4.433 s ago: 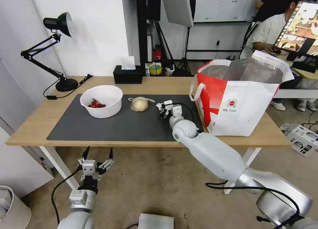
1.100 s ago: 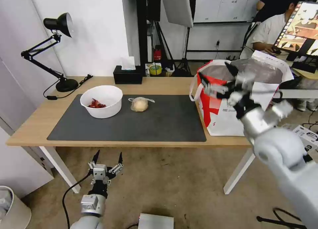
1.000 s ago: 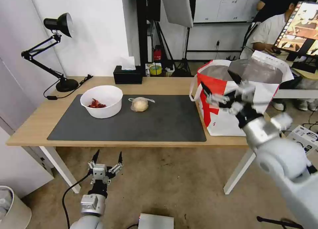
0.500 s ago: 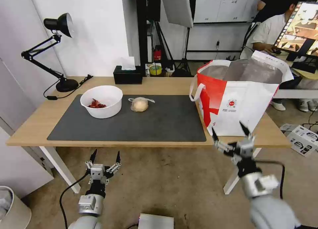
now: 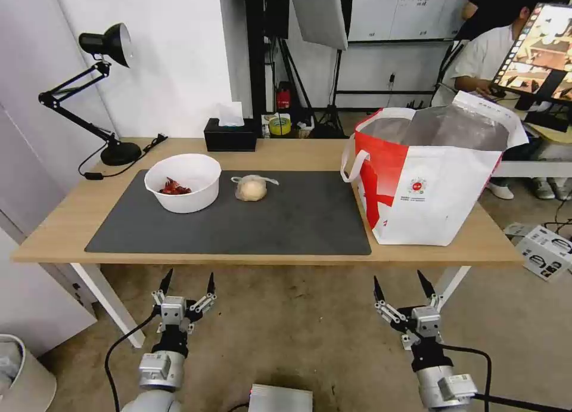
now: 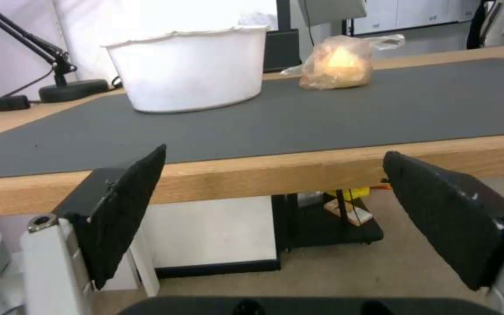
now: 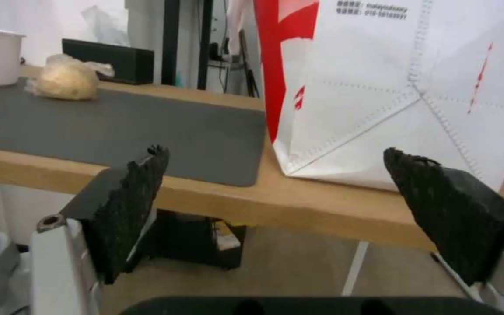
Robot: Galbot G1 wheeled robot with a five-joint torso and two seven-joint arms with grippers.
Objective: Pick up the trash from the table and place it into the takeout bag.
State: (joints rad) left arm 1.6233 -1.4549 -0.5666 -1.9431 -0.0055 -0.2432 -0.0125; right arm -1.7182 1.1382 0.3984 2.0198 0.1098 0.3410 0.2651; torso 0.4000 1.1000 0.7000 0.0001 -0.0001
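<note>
Both our hands hang below the front edge of the surface [image 5: 59,233], tips up, holding nothing. Left hand [image 5: 186,281] has its fingers spread wide; right hand [image 5: 400,284] likewise spread.

Past the edge, the dark grey mat [image 5: 286,227] covers most of the surface. Two pieces of trash lie on its far half: white bowl of red scraps [image 5: 182,182] toward the left, knotted clear bag with beige lump [image 5: 251,188] just to its right, the two near but apart. The takeout bag [image 5: 429,179] stands upright at the right end of the surface, mouth open upward, foil lining showing, its base just off the mat's right edge.

Key relation: both items lie up and forward of the left hand, bowl almost straight ahead of it, knotted bag slightly to its right. The right hand sits under the takeout bag, well apart from either item. So we judge the left arm nearer for the bowl; the knotted bag lies roughly between the two hands, still closer to the left.

Orientation: bowl is round, no long axis, opening up. The knotted bag is a squat lump; its knotted tail points right, toward the takeout bag, giving it a mild left-right axis.

Behind, a black tissue box [image 5: 230,136] sits at the far edge; not trash.
</note>
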